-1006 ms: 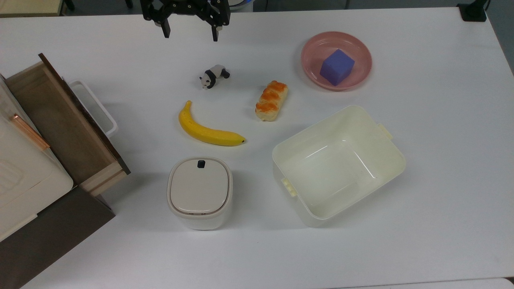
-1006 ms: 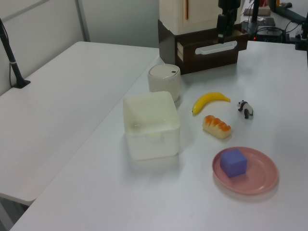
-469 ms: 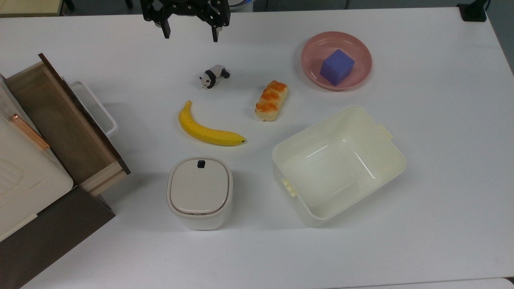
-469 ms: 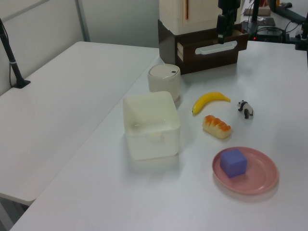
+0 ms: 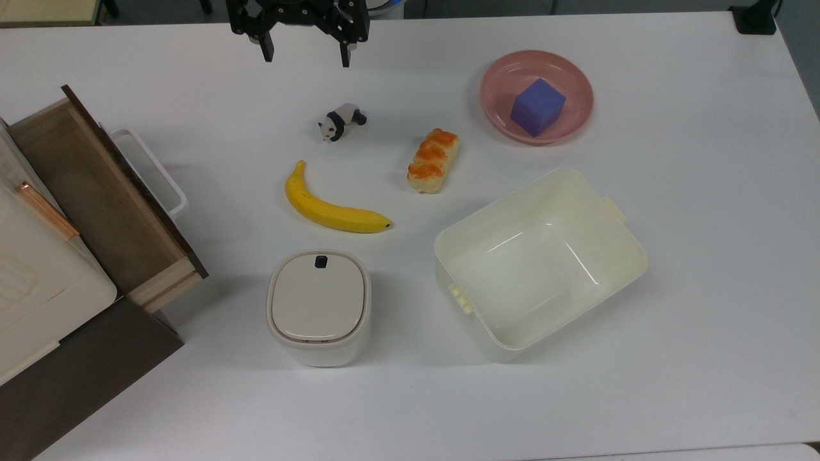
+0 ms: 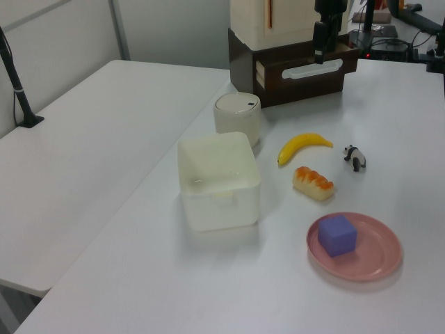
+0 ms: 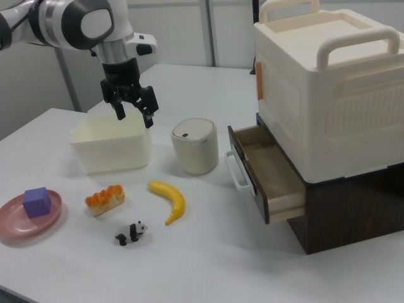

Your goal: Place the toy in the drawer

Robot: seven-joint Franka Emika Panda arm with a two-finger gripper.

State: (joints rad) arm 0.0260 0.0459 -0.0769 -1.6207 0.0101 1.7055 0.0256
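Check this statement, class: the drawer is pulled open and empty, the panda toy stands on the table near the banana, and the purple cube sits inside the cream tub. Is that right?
One detail is wrong. The purple cube sits in the pink plate, not in the cream tub, as the top view shows. The drawer is open and empty, and the panda toy stands on the table near the banana.

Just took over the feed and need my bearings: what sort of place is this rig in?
Probably a robotics lab or test room: a white table set with props such as a toy panda, a banana and a cube, more white tables alongside, and cables and equipment behind the arm.
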